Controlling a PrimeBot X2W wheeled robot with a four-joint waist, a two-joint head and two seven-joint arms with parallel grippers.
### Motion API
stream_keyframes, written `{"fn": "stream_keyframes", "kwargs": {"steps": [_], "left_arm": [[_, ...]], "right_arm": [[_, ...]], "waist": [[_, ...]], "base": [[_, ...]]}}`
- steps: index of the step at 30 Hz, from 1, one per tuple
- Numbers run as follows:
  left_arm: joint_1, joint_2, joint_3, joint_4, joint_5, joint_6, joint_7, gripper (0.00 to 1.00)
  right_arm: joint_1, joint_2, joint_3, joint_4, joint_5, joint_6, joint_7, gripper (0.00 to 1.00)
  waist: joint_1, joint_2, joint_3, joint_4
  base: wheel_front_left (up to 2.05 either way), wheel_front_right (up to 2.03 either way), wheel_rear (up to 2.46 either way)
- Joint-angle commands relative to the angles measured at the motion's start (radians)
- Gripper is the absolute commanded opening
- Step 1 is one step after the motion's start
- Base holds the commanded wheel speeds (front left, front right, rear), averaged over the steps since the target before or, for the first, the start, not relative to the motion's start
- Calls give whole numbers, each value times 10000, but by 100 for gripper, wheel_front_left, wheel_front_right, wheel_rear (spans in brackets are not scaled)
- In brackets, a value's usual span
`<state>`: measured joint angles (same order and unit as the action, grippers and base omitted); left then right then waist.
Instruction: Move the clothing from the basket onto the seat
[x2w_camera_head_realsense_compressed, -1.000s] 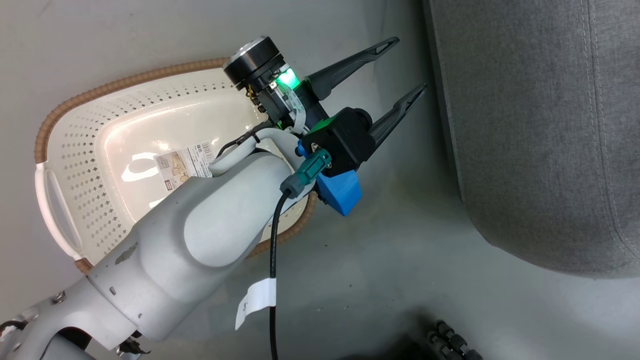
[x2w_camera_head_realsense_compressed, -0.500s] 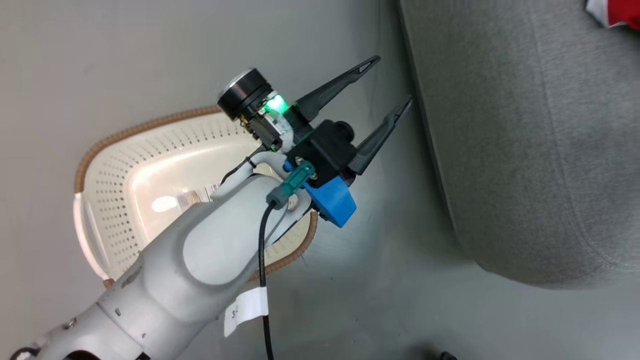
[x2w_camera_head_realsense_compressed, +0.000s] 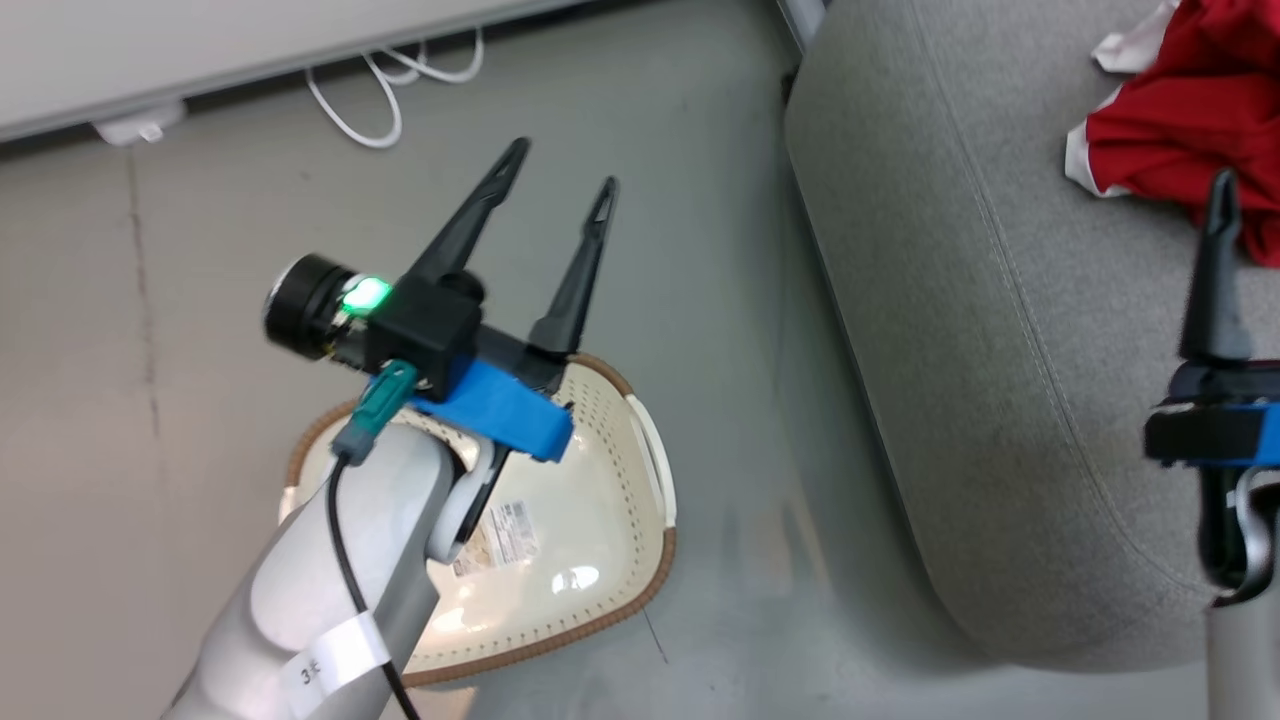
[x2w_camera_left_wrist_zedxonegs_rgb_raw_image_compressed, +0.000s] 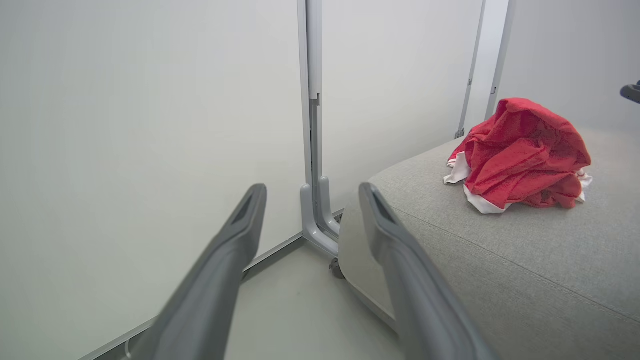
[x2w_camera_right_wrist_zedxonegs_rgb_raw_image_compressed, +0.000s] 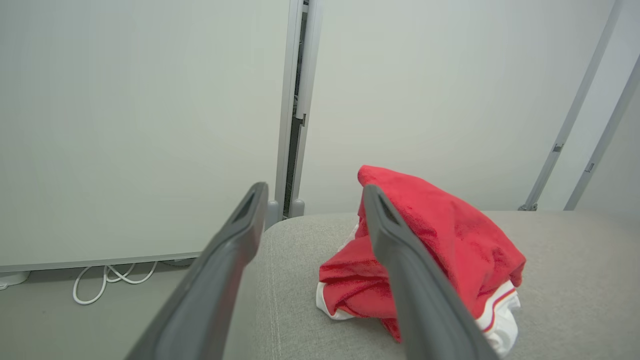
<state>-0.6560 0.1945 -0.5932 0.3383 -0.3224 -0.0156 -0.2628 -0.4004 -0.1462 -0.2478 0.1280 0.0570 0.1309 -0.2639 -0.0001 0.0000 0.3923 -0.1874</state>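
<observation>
Grey floor (x2w_camera_head_realsense_compressed: 700, 250), basket (x2w_camera_head_realsense_compressed: 600, 560) near left, looks empty, partly under left gripper (x2w_camera_head_realsense_compressed: 564, 165), fingers apart, holding nothing. Clothing (x2w_camera_head_realsense_compressed: 1180, 130) heaped far right on seat (x2w_camera_head_realsense_compressed: 960, 300), task likely done. Right gripper (x2w_camera_right_wrist_zedxonegs_rgb_raw_image_compressed: 315, 189) nearer, fingers apart, empty; heap just ahead, slightly right, no clear long axis

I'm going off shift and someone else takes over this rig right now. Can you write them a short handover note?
Left gripper: open, empty, above the floor just past the basket.
Right gripper: open, empty, over the seat, pointing at the clothing.
Clothing: a red heap on the seat.
Basket: on the floor beside the seat; no clothing in the part showing.
Left: probably nothing; check the part behind the left arm.
</observation>
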Motion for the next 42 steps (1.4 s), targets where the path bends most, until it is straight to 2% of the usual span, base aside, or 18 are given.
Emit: {"fn": "stream_keyframes", "kwargs": {"steps": [1,11,19,31,42], "left_arm": [[422,18,411,-135,107,76,-27,100],[2440,-339,2842,-777,721,12,-26,100],[3735,-834,4332,-916,1184,-275,-27,100],[5275,-1324,5434,-1053,1753,-652,-27,100],[5596,-1430,5642,-919,1799,-903,-27,100]], "right_arm": [[325,100,231,-86,105,-1,-8,100],[1091,417,1744,-38,386,-1,-8,100],[1639,560,2262,371,532,-1,-8,100],[2943,820,2129,649,665,-1,-8,100],[3471,915,1821,719,754,-1,-7,100]], "waist": [[1,0,-805,529],[1,0,-1886,1335],[1,0,-2617,1822],[1,0,-3405,2211],[1,0,-3609,2402]], "base": [[0,0,0],[0,0,0],[0,0,0],[0,0,0],[0,0,0]]}}
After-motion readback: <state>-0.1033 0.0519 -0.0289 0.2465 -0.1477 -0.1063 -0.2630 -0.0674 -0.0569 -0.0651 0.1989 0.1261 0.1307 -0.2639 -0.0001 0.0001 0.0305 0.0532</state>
